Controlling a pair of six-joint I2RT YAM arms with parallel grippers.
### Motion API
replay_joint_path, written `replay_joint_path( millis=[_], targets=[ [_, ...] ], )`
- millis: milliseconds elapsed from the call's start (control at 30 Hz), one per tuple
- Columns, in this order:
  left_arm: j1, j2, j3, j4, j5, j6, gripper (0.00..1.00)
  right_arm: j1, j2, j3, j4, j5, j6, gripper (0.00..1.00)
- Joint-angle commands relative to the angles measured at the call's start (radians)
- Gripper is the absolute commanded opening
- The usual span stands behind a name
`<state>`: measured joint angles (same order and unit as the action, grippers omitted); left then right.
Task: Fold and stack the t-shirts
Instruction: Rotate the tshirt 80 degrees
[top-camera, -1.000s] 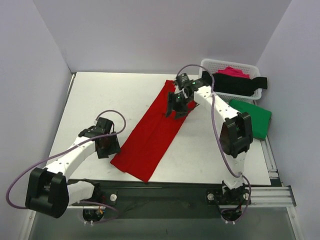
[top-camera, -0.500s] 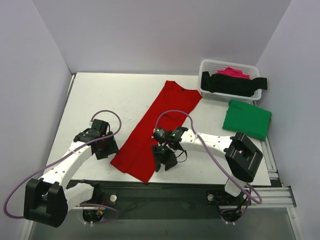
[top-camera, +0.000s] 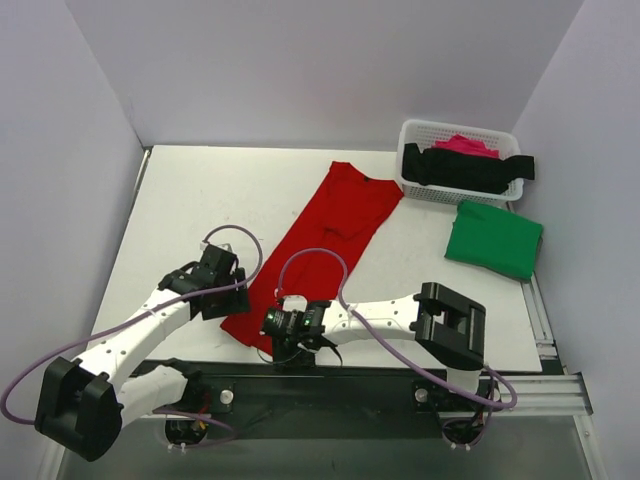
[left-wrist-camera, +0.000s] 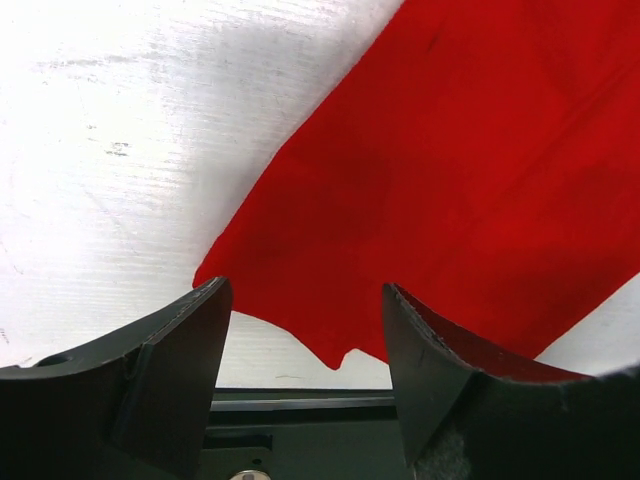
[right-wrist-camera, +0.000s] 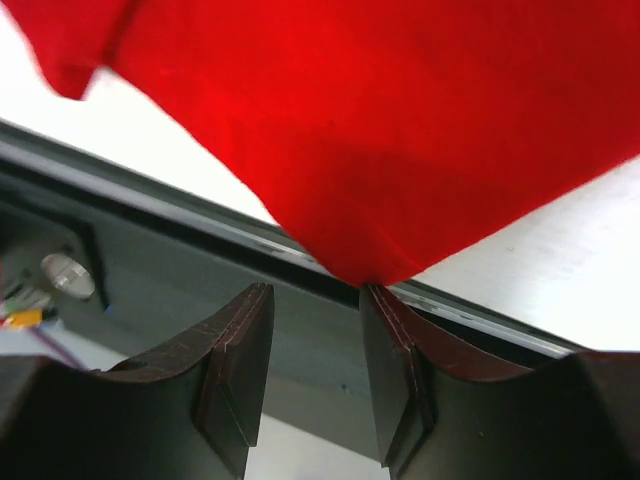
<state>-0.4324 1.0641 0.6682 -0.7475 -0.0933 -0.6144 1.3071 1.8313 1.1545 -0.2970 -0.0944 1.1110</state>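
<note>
The red t-shirt (top-camera: 320, 240) lies folded lengthwise in a long diagonal strip across the table, its hem at the near edge. My left gripper (top-camera: 232, 308) is open at the hem's left corner; in the left wrist view (left-wrist-camera: 305, 330) the red cloth (left-wrist-camera: 450, 180) lies between and beyond the fingers. My right gripper (top-camera: 285, 352) is open at the hem's near corner; in the right wrist view (right-wrist-camera: 315, 345) the red corner (right-wrist-camera: 360, 150) hangs just above the gap. A folded green t-shirt (top-camera: 494, 238) lies at the right. Black (top-camera: 470, 170) and pink (top-camera: 468, 143) shirts sit in the basket.
The white lattice basket (top-camera: 415, 130) stands at the back right. The table's near edge and dark rail (right-wrist-camera: 150, 230) run under the right gripper. White walls close in the left, back and right.
My right arm has swung from the shirt's far end by the basket down to its near hem corner. My left gripper has barely moved, staying by the hem's left corner.
</note>
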Motion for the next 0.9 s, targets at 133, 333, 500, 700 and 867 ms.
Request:
replay_joint_path(
  millis=[133,333,500,700,867],
  targets=[
    [-0.078,-0.016,0.042,-0.009,-0.109,0.025,0.74,0.032,0.016,0.05,-0.105,0.169,0.171,0.39],
    [-0.111,-0.013,0.041,-0.006,-0.102,0.028,0.75,0.057,0.002,0.059,-0.163,0.22,0.211,0.39],
    [-0.126,-0.013,0.045,-0.012,-0.108,0.027,0.75,0.06,0.005,0.062,-0.201,0.237,0.228,0.38],
    [-0.129,-0.001,0.042,-0.004,-0.095,0.031,0.76,0.069,0.002,0.06,-0.229,0.255,0.245,0.38],
    [-0.129,0.008,0.045,-0.004,-0.102,0.036,0.76,0.066,0.029,0.073,-0.226,0.251,0.228,0.34]
  ],
)
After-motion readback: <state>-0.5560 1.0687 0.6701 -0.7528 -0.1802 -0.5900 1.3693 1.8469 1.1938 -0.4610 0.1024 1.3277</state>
